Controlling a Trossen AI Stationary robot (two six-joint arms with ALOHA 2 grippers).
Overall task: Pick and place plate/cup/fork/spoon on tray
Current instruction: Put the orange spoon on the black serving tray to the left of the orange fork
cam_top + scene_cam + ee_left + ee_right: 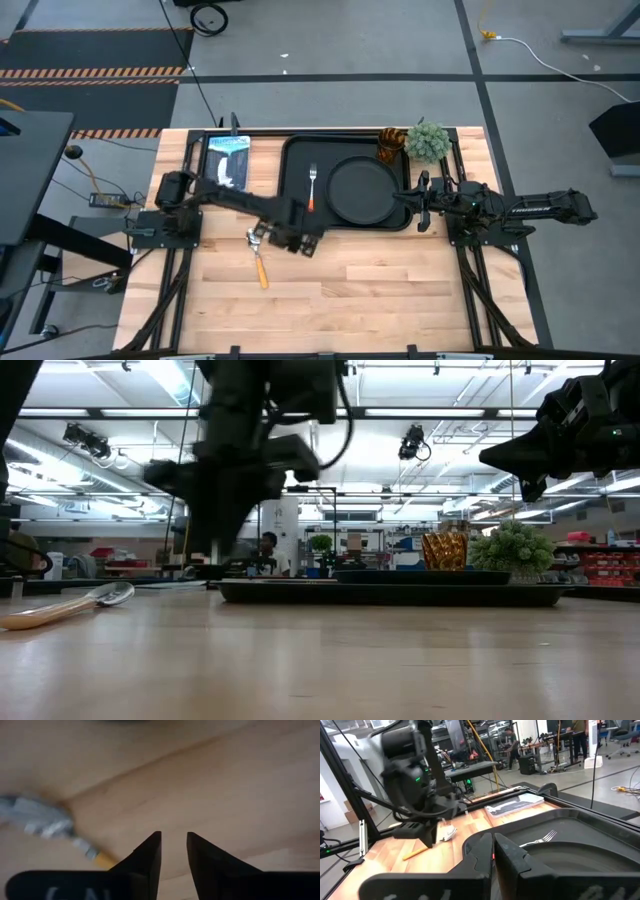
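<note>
The black tray (pixel 296 160) lies at the table's far middle. On it are the round black plate (pixel 363 190), the red-handled fork (pixel 312 186) left of the plate, and the amber cup (pixel 390 144) at the far right corner. The yellow-handled spoon (pixel 259 256) lies flat on the wood near the tray's near left corner; it also shows in the low view (pixel 70 606). My left gripper (pixel 174 837) points down at the wood just beside the spoon's neck (pixel 92 854), narrowly open and empty. My right gripper (pixel 492 840) is shut and empty over the tray's right edge.
A bushy green plant (pixel 428 140) stands by the cup, off the tray's far right corner. A blue-and-white packet (pixel 228 158) lies left of the tray. Bare wood spreads across the near half of the table (pixel 380 290). People stand in the room beyond.
</note>
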